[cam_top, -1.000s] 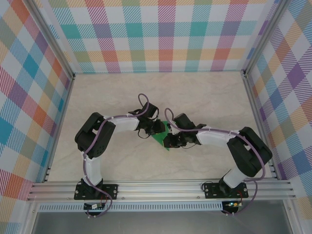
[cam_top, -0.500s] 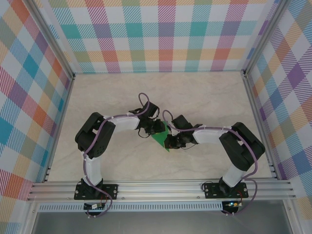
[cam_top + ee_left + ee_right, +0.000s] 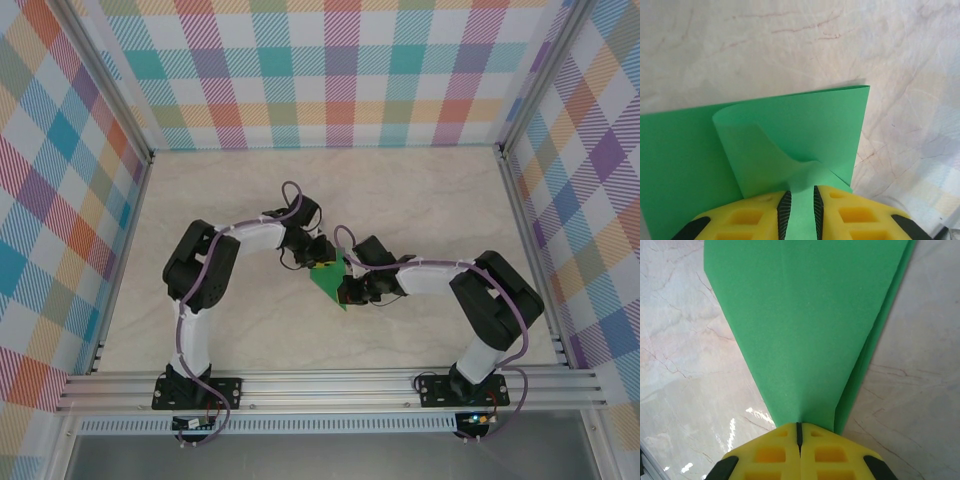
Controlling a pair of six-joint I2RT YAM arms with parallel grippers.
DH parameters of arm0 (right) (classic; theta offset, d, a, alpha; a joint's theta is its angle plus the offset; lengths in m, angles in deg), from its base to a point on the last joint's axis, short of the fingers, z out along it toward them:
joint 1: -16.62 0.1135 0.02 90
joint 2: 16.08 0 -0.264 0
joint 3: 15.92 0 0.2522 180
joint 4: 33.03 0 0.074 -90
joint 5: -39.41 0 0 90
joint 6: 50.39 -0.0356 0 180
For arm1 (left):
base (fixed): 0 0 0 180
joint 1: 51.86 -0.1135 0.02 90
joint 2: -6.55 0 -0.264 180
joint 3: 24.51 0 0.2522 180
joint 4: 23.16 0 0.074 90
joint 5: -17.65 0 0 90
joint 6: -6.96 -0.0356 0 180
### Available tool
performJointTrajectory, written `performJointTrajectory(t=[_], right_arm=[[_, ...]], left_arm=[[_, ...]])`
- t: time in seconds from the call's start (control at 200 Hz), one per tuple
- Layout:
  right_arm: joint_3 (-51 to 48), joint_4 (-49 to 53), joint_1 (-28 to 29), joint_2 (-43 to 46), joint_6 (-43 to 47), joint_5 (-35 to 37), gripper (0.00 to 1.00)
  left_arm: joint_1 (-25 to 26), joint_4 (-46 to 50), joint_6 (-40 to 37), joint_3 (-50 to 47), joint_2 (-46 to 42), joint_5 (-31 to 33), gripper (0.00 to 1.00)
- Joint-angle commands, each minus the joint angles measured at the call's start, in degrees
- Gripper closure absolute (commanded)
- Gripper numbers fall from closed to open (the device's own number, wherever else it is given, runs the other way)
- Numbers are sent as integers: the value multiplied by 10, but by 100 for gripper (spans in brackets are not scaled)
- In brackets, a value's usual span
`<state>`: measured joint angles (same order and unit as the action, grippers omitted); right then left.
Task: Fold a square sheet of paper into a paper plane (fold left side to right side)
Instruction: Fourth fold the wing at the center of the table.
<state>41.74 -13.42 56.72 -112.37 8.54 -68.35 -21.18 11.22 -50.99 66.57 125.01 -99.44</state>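
- one green paper [image 3: 327, 283], partly folded into a narrowing wedge with layered flaps; thin, plain and matte, with sharp creases.
- two grippers, each with two yellow plastic fingers with cut-out pockets.
- left gripper [image 3: 800, 202]: its fingers [image 3: 760, 217] stand narrow, their ribbed black pads a little apart, with the paper showing between them. beyond the tips a loose flap curls over in a soft roll, not pressed flat, and past that a flat layer ends in a straight edge and a square corner.
- right gripper [image 3: 799, 432]: its fingers [image 3: 770, 455] are pressed fully together. the narrow end of the paper runs right up to the tips, its centre crease in line with the seam between them. i cannot tell whether any paper is caught in that seam. from the tips the paper fans out wider, with a second layer peeking out along the right edge.
- from above, the left gripper [image 3: 322, 262] sits at the far end of the paper and the right gripper [image 3: 347, 291] at its near right edge, close together with the paper between them.
- one table [image 3: 420, 200], pale and marble-patterned with thin reddish veins, slightly glossy, lies under the paper.
- three plaid walls [image 3: 340, 70] in many colours surround the table.
- two arms, white and black, with purple cables [image 3: 292, 200] looped along them.
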Motion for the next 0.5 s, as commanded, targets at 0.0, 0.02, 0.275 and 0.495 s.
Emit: performJointTrajectory(t=[0.0,0.02,0.275,0.495], right_arm=[[-40,115,6,-29,3,13,98],[-40,115,6,-28,3,12,98],[-48,104,6,-29,4,8,100],[-53,95,7,-27,2,11,100]], left_arm=[[-55,-14,-30,37,53,100,75],[-58,-12,-31,43,55,100,75],[-94,13,-45,103,84,71,74],[-123,45,-61,139,64,53,74]])
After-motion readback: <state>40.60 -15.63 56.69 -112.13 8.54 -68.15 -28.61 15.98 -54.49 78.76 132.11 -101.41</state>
